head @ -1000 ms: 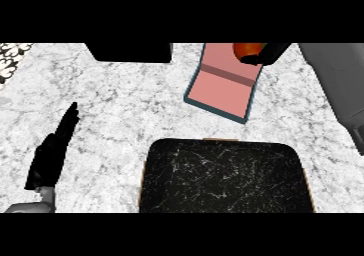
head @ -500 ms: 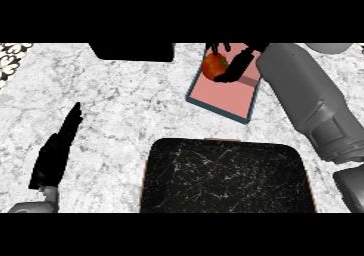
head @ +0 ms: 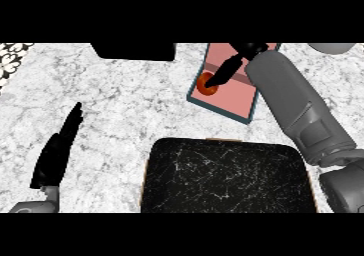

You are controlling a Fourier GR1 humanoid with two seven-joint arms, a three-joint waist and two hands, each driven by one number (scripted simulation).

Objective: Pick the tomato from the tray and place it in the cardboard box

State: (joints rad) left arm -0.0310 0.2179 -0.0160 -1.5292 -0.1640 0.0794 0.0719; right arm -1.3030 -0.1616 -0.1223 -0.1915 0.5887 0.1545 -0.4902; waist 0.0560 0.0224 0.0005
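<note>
Half of the tomato [head: 208, 85] is about all that shows, an orange-red curve peeking out from behind the dark fingers [head: 228, 70] of the right hand [head: 240, 57]. Those fingers reach down over it and appear to curl round it, though the fruit hides so much behind them that the contact itself is hard to make out. The tomato sits low over the near-left part of the cardboard box, pink inside with a dark teal rim and lying at a slant on the marbled tabletop [head: 118, 110]; whether it rests in the box or is just clear of it cannot be told. Nothing else lies in the box.

Nearer than the box, toward the view's lower edge, lies the tray [head: 228, 176], looking like a rounded black panel flecked with white, with only a thin tan line at its left, top and right edges. Its near end is cut off.

Far to the left of the box, the left hand [head: 58, 152] rests with its fingers straight and released, holding nothing. A black block [head: 133, 51] beyond it and left of the box is cut off at the top, and a patterned strip [head: 8, 52] shows at the far left corner.

No writing or labels can be read anywhere.
</note>
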